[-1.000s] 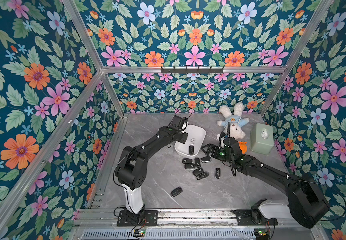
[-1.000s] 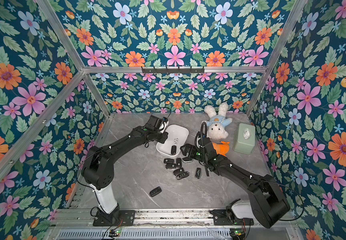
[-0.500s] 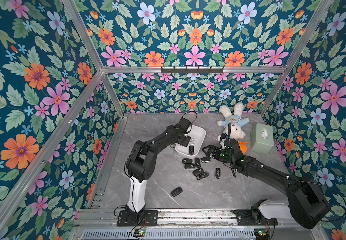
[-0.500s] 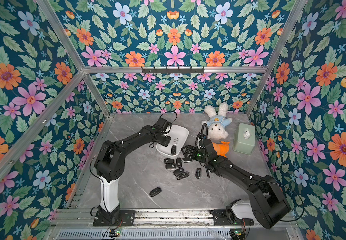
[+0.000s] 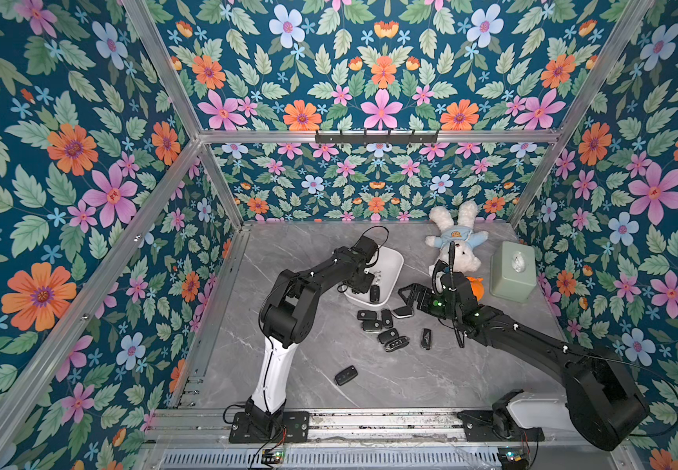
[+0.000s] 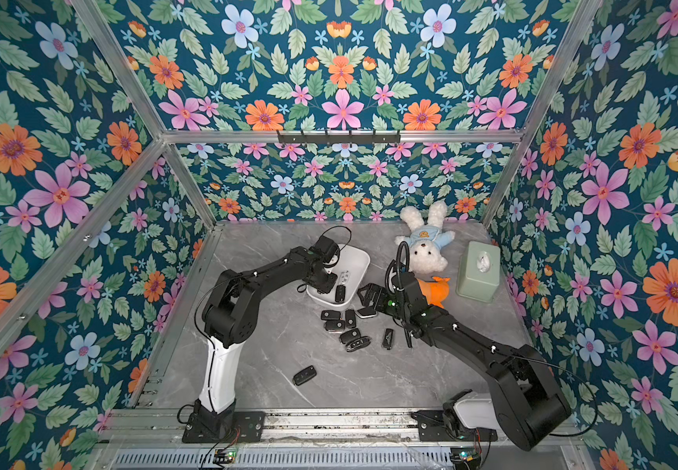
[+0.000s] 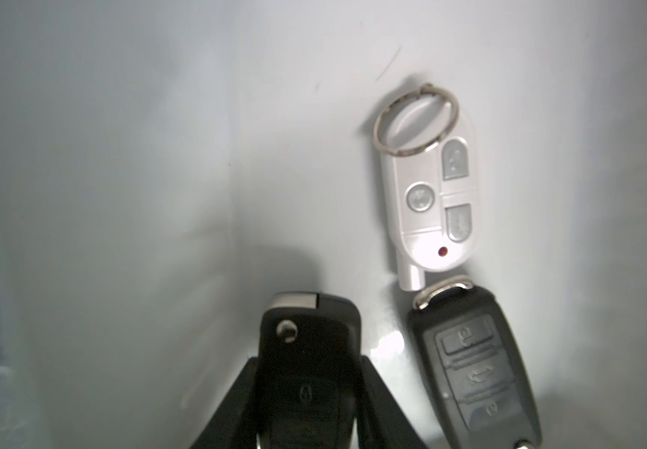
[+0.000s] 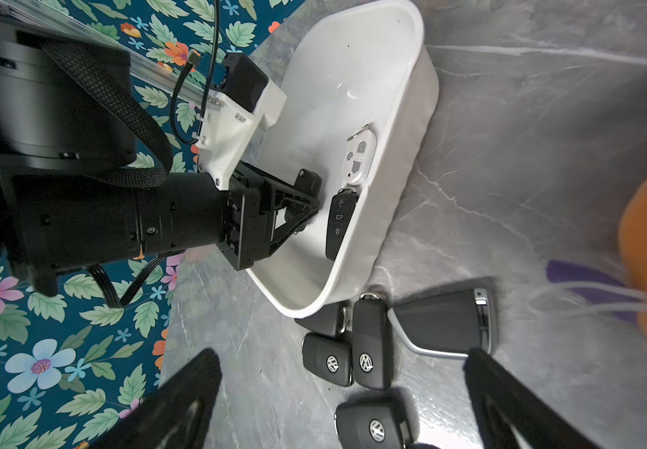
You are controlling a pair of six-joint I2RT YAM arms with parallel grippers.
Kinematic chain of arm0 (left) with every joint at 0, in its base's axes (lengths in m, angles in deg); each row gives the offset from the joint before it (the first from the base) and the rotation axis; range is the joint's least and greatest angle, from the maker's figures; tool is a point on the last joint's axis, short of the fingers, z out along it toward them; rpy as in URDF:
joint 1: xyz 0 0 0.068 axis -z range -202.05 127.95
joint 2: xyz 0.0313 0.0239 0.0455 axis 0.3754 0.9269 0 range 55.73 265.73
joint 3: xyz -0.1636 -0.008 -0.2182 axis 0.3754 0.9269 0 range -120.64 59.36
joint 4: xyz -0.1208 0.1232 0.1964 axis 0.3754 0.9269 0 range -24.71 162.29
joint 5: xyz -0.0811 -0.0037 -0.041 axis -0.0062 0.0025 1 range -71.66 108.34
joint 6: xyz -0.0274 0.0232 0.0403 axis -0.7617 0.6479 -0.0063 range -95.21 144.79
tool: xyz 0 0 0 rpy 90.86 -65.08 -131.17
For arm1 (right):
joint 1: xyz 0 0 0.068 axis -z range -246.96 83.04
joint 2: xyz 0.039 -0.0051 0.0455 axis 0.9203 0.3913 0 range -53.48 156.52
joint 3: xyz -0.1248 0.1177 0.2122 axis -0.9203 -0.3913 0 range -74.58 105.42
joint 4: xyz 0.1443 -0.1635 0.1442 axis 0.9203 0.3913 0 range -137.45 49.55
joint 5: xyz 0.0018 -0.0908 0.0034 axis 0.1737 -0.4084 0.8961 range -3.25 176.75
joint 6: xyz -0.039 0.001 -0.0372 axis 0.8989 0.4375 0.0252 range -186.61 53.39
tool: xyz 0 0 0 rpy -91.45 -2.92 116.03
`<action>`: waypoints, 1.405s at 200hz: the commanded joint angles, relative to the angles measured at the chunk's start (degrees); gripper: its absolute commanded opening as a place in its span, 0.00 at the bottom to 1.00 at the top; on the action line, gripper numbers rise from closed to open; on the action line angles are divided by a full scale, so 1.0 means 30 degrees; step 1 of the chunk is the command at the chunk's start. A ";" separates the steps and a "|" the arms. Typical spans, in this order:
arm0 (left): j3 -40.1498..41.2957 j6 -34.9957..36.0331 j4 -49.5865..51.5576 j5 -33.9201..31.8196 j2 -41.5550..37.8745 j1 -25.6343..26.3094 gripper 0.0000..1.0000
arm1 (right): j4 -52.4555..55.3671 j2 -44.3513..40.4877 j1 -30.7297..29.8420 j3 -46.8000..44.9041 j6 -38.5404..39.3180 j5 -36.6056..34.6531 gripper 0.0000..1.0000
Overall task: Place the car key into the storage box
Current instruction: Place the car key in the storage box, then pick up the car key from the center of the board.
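The white storage box (image 5: 395, 260) stands mid-table in both top views (image 6: 361, 260). My left gripper (image 7: 310, 365) reaches inside it, shut on a black car key (image 7: 310, 342) just above the box floor (image 7: 139, 155); the right wrist view shows this grip (image 8: 308, 186) too. A white fob (image 7: 427, 202) and another black key (image 7: 473, 369) lie in the box beside it. My right gripper (image 8: 345, 396) hovers open over loose black keys (image 8: 368, 350) just outside the box's near end (image 5: 410, 297).
Several black keys (image 5: 374, 321) lie clustered on the grey table in front of the box, one apart (image 5: 345, 375) nearer the front. A white plush rabbit (image 5: 457, 244), an orange toy (image 5: 476, 289) and a pale green tissue box (image 5: 512, 272) sit at the back right.
My left arm has swung from the box's far left edge into the box, carrying the black key down toward its floor. The right arm has not moved.
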 commanded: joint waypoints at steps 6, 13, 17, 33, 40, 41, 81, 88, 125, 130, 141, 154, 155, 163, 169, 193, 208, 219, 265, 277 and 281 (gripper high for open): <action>-0.0107 -0.0267 0.0223 -0.0011 0.0109 0.0012 0.45 | -0.0257 -0.0111 -0.0001 0.0065 0.0226 -0.0150 0.99; -0.0136 -0.0280 0.0222 -0.0006 0.0149 0.0010 0.45 | -0.0225 -0.0119 0.0000 0.0070 0.0198 -0.0157 0.99; -0.0130 -0.0280 0.0217 -0.0006 0.0201 0.0013 0.46 | -0.0215 -0.0118 0.0014 0.0096 0.0200 -0.0132 0.99; -0.0200 -0.0280 0.0222 -0.0027 0.0225 0.0041 0.49 | -0.0139 -0.0137 -0.0001 0.0227 0.0204 -0.0126 0.99; -0.0242 -0.0320 0.0223 -0.0029 0.0180 0.0041 0.50 | -0.0061 -0.0183 0.0016 0.0314 0.0230 -0.0156 0.99; -0.0243 -0.0330 0.0223 -0.0032 0.0179 0.0042 0.51 | -0.0058 -0.0188 0.0022 0.0325 0.0230 -0.0157 0.99; -0.0536 -0.0470 0.0077 0.0016 -0.0802 0.0101 0.57 | 0.0241 -0.0337 0.0028 0.0685 0.0231 -0.0220 0.99; -0.0616 -0.0514 0.0076 0.0135 -0.1082 0.0131 0.58 | 0.0263 -0.0335 0.0032 0.0732 0.0186 -0.0170 0.99; -0.0349 -0.1120 -0.0634 0.0913 -0.3146 0.0198 0.61 | 0.0149 -0.0564 0.0027 0.0520 -0.0300 0.0442 0.99; -0.0198 -0.1236 -0.0829 0.0939 -0.3501 0.0215 0.62 | 0.0146 -0.0643 0.0043 0.0466 -0.0375 0.0472 0.99; 0.0223 -0.1454 -0.1268 0.1070 -0.4186 0.0203 0.62 | 0.0124 -0.0778 0.0051 0.0399 -0.0500 0.0629 0.99; 0.0817 -0.1692 -0.1717 0.1196 -0.5052 0.0217 0.63 | 0.0066 -0.0888 0.0029 0.0316 -0.0640 0.0950 0.99; 0.0887 -0.1689 -0.1743 0.1210 -0.5132 0.0203 0.63 | 0.0078 -0.0892 0.0029 0.0311 -0.0644 0.0953 0.99; 0.1292 -0.1797 -0.1909 0.1288 -0.5652 0.0219 0.63 | 0.0062 -0.0934 0.0028 0.0268 -0.0761 0.1083 0.99; 0.1647 -0.1832 -0.1994 0.1341 -0.6059 0.0215 0.63 | -0.0037 -0.0972 0.0028 0.0196 -0.0942 0.1144 0.99; 0.3497 -0.1851 -0.2281 0.1403 -0.7954 0.0217 0.63 | -0.0886 -0.1100 0.0029 -0.0383 -0.1760 0.1651 0.99; 0.4977 -0.1857 -0.2385 0.1371 -0.9328 0.0248 0.64 | -0.1537 -0.1134 0.0014 -0.0778 -0.2303 0.2071 0.99; 0.6123 -0.1902 -0.2414 0.1371 -1.0330 0.0266 0.65 | -0.1855 -0.1106 0.0005 -0.0975 -0.2617 0.2355 0.99; 1.0967 -0.2406 -0.2050 0.1548 -1.4183 0.0647 0.69 | -0.2806 -0.1177 -0.0319 -0.1868 -0.3919 0.2721 0.99; 1.2086 -0.2703 -0.1920 0.1550 -1.4961 0.0806 0.70 | -0.2711 -0.1102 -0.0591 -0.1906 -0.4173 0.2717 0.99; 1.2400 -0.2836 -0.1870 0.1547 -1.5177 0.0854 0.70 | -0.2646 -0.1049 -0.0704 -0.1903 -0.4242 0.2666 0.99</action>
